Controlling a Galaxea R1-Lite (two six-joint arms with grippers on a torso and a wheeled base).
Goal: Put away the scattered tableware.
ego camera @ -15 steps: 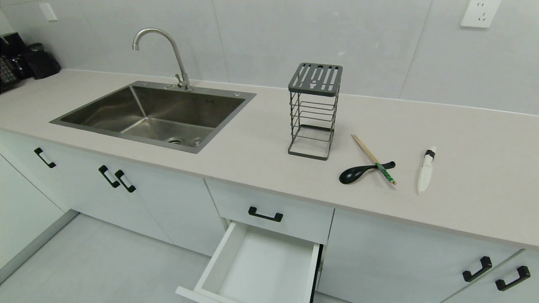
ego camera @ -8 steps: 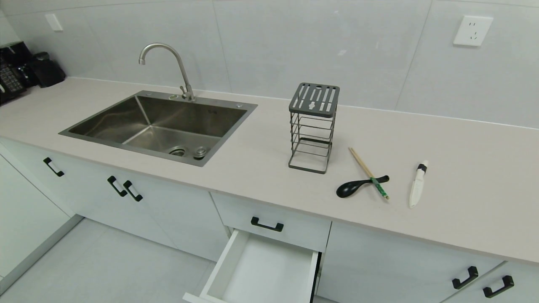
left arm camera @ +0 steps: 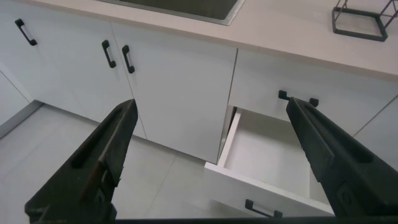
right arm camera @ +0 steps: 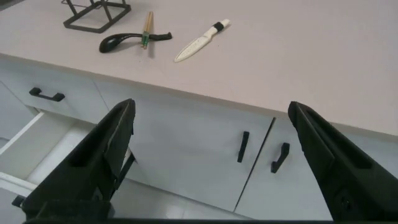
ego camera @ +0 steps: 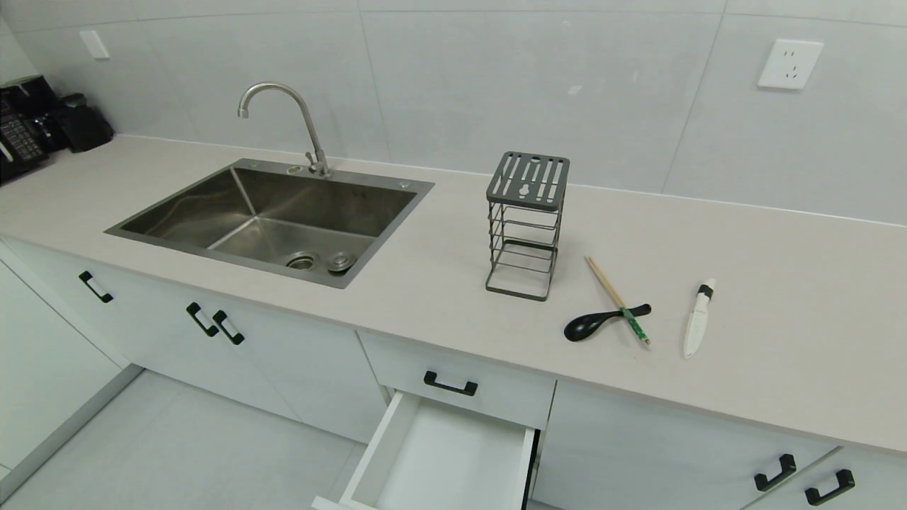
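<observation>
In front of the cabinets, both grippers spread wide, nothing held.
Just beyond left gripper [left arm camera: 210, 104]: open white drawer [left arm camera: 267, 155], its front cut off by the frame edge. Beyond right gripper [right arm camera: 210, 104], up on the counter [right arm camera: 298, 56]: white knife [right arm camera: 200, 42]; beside it a black spoon [right arm camera: 118, 42], chopsticks [right arm camera: 148, 28] crossing its handle, green marking on them too small to read. Farthest: wire rack [right arm camera: 96, 15], top cut off.

The right hand [right arm camera: 210, 106] hangs wide open before the cabinet doors [right arm camera: 186, 146]. On the counter [right arm camera: 298, 56], chopsticks [right arm camera: 148, 26] cross the spoon [right arm camera: 118, 42] handle. The knife [right arm camera: 199, 42] lies apart at the spoon's 3 o'clock, the rack [right arm camera: 96, 15] at its 11.
</observation>
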